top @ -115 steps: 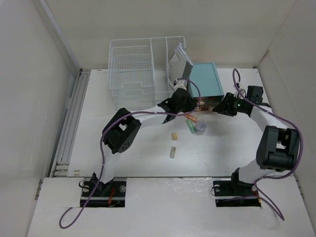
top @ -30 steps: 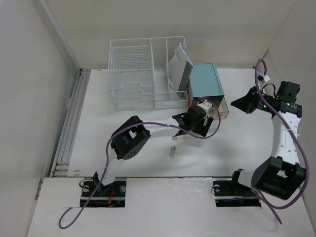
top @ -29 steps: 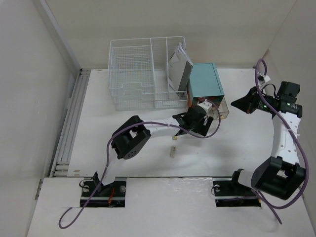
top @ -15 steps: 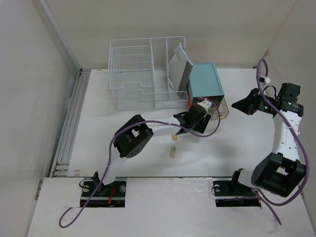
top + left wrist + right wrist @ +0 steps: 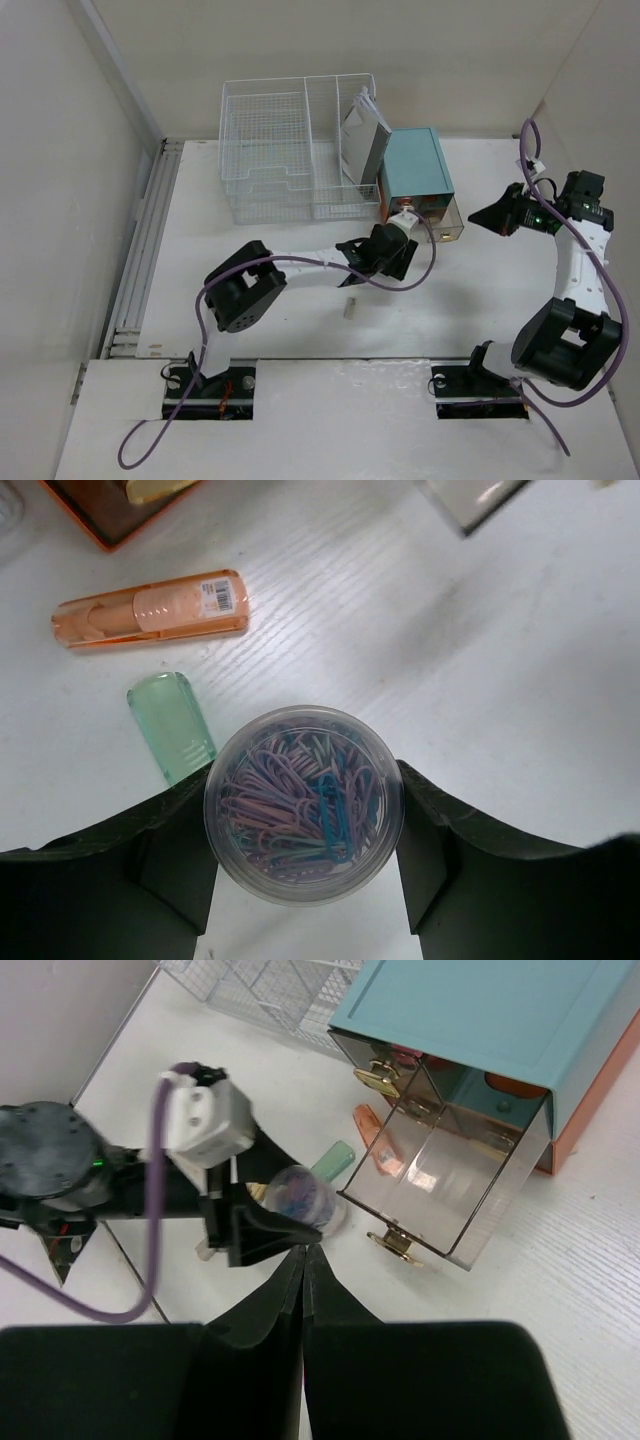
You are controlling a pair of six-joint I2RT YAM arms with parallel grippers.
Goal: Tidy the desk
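Note:
A clear round tub of coloured paper clips stands on the white desk, just in front of the teal drawer box. My left gripper is shut on the tub, with one black finger pressed to each side. From above, the left gripper covers the tub. The box's clear drawer is pulled open. An orange highlighter and a green one lie beyond the tub. My right gripper hangs shut and empty above the desk, right of the drawer.
A white wire-mesh basket stands at the back, with a grey notebook upright in its right section. A small pale block lies on the desk nearer the arms. An orange tray corner shows by the box.
My left jaws have opened wider and now hold the tub of paper clips, and the left arm's elbow has swung left and down. The right gripper has risen.

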